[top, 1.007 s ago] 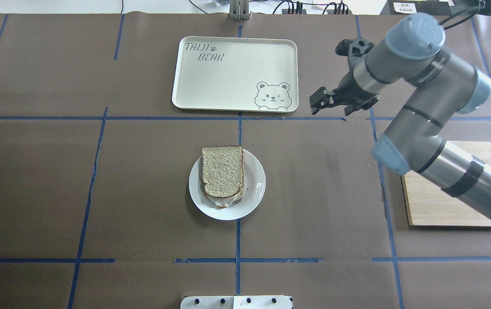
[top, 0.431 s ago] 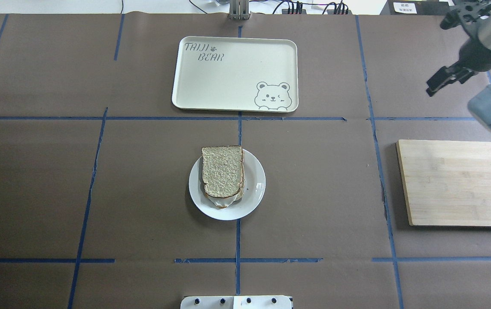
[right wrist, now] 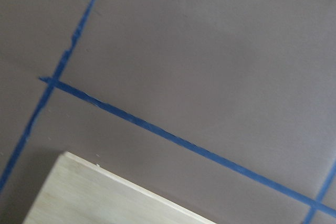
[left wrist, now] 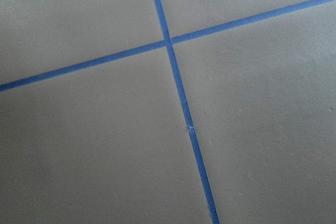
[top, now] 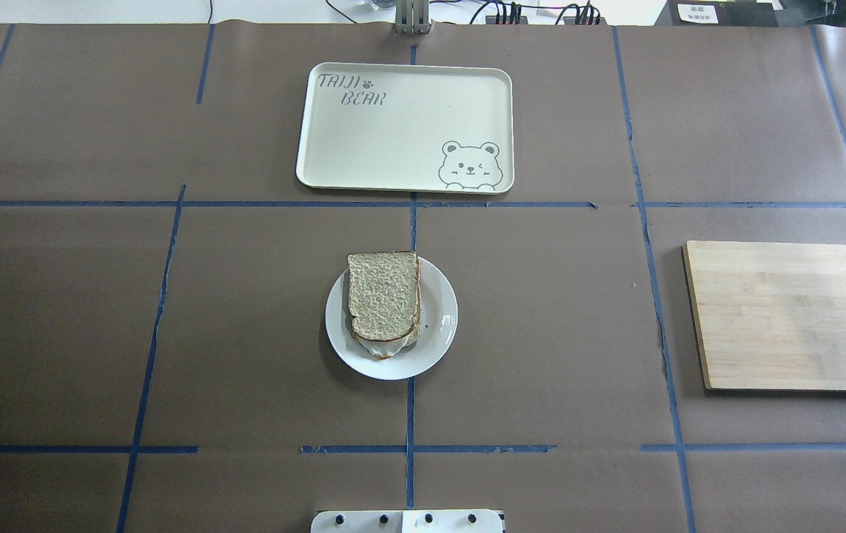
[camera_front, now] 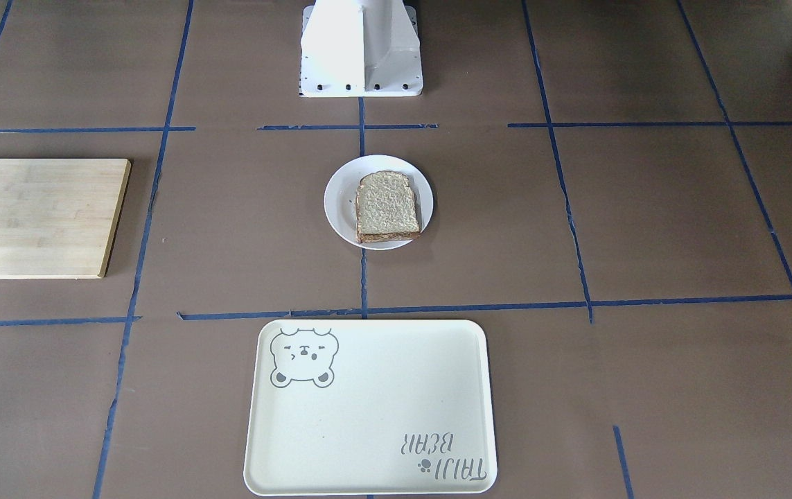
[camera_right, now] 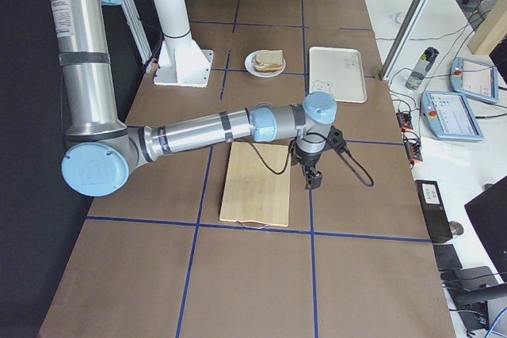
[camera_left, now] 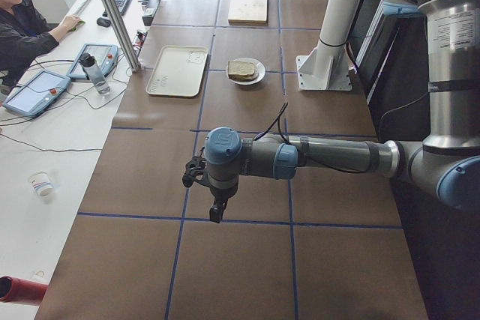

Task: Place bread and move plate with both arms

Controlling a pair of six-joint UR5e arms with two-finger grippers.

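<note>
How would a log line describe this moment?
bread: top slice on plate | plate: not on tray | left gripper, right gripper: far off, empty, unclear whether open

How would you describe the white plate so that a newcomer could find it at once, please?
On the brown table crossed by blue tape, look midway between the white robot base and the cream bear tray. The plate sits there on the tape line, carrying bread. It is the only round thing; the tray and the wooden board are rectangular.
</note>
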